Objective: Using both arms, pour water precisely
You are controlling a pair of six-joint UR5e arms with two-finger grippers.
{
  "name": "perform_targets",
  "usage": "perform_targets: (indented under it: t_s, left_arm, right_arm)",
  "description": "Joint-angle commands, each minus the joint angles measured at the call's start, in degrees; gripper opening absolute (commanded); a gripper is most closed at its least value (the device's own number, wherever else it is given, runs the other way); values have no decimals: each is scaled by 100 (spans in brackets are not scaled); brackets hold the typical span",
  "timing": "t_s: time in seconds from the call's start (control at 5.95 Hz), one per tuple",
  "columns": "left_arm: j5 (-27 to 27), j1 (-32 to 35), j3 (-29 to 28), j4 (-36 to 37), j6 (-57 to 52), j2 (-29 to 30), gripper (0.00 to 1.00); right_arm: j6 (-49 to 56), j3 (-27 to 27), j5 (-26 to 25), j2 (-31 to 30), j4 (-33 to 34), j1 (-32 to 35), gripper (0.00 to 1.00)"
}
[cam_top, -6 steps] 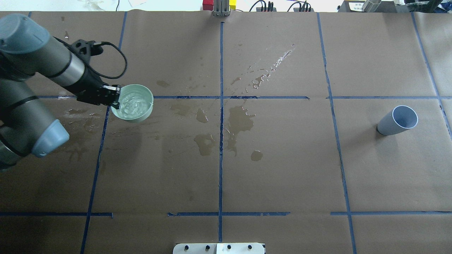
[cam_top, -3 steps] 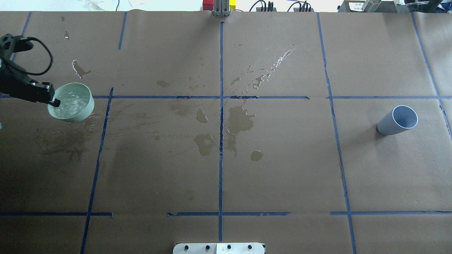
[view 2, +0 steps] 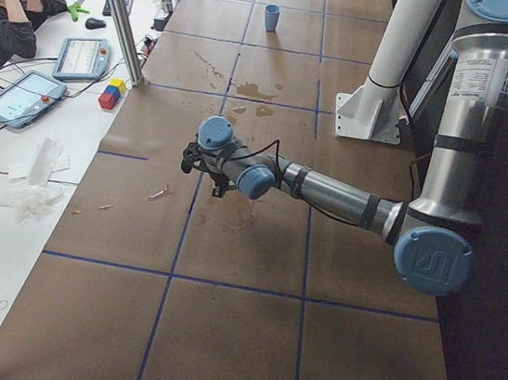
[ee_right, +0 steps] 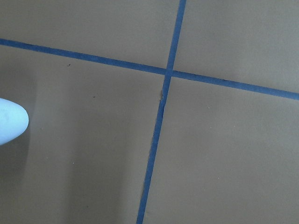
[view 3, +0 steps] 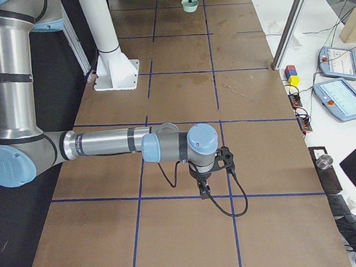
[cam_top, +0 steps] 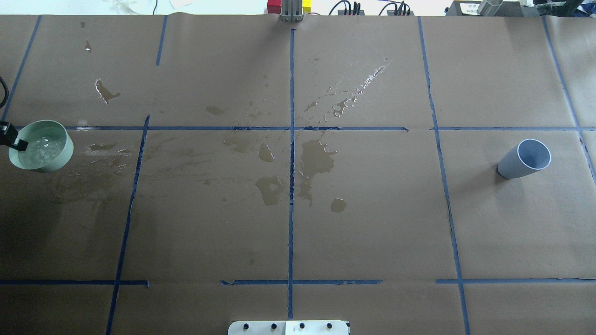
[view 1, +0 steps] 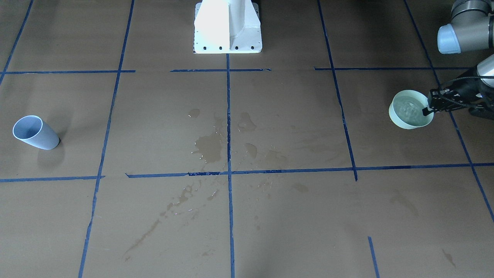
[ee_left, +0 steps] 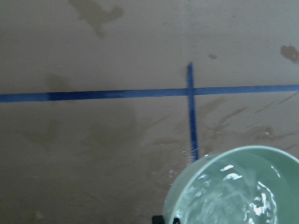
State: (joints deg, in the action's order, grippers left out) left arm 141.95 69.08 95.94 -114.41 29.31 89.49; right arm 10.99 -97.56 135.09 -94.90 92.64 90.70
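My left pincer [view 1: 427, 111] is pinched shut on the rim of the green bowl [view 1: 408, 110], close to the left edge of the table [cam_top: 372, 223]. The water [cam_top: 39, 145] is in that bowl, and its top looks wobbly and shiny. The blue cup [cam_top: 524, 159] stands far away, near the right edge. My right pincer [view 3: 203, 186] shows only from the side, so I cannot tell if it is open or closed. I think this step is carrying the bowl. I hold it by one side only, so it could tip. I should keep it flat, go slow, and let the water calm down. Wet spots [cam_top: 317, 158] mark the middle of the table, and I want no more spills.
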Motion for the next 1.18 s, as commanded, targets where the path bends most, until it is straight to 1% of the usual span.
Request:
perform_targets:
  t_s: [0.0,0.34,0.67,0.84,1.01]
  left_arm:
    - [-1,36,-583,-773,73,-108,0]
    - [-53,18,-716,-846,188,-64,0]
    - [-62,-26,-1242,-2106,1491,24,0]
    - [-106,-43,-1436,-2338,1533,33,0]
    - [-402,-191,-1447,-2349,1551,33,0]
  right_arm:
    - [9,0,-9,-2,-1,0,100]
    - [9,0,-9,7,-1,0,100]
    - [9,9,-26,7,-1,0,100]
    - [9,9,-26,7,-1,0,100]
    - [9,9,-26,7,-1,0,100]
